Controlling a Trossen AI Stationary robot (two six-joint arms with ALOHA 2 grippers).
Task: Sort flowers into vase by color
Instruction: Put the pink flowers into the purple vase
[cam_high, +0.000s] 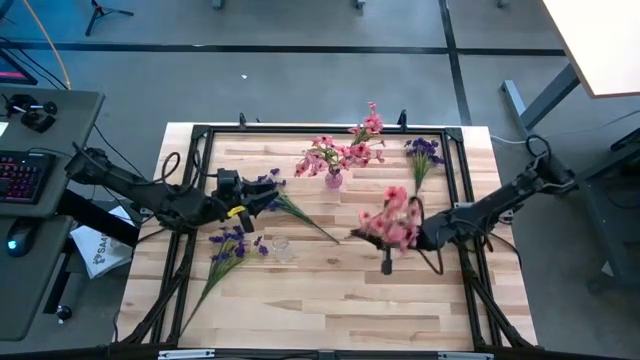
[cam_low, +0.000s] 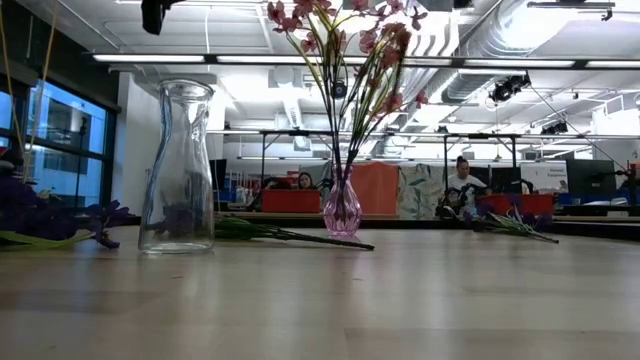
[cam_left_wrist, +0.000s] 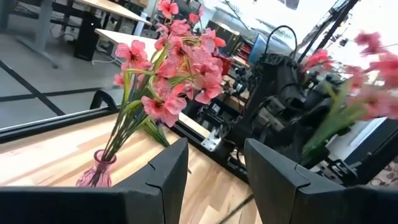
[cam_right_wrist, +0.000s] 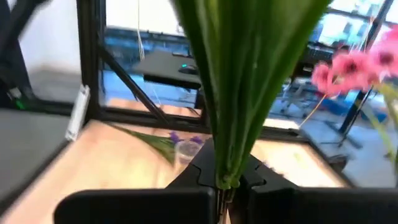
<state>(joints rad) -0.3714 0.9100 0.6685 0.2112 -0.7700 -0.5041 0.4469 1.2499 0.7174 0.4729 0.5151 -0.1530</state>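
A small pink vase (cam_high: 333, 180) with pink flowers (cam_high: 340, 152) stands at the table's far middle, and shows in the low view too (cam_low: 342, 207). A clear glass vase (cam_high: 282, 247) stands nearer (cam_low: 178, 170). My right gripper (cam_high: 418, 234) is shut on a bunch of pink flowers (cam_high: 390, 216), right of centre. My left gripper (cam_high: 262, 203) hangs open and empty (cam_left_wrist: 214, 163) over the blossom end of a purple spray (cam_high: 290, 205) lying on the table. More purple flowers lie at the left (cam_high: 230, 245) and the far right (cam_high: 422, 155). My right gripper pinches the green stems (cam_right_wrist: 225, 163) of the pink bunch between its two fingers. The stems rise out of the fingertips as a bundle and the pink blossoms (cam_right_wrist: 348, 65) stand off to one side. The bunch is lifted clear of the table.
A black frame (cam_high: 200, 135) runs round the table's far edge and sides. The near right of the wooden table (cam_high: 330, 310) is bare. Beyond the table the low view shows a room with people seated at desks (cam_low: 462, 185).
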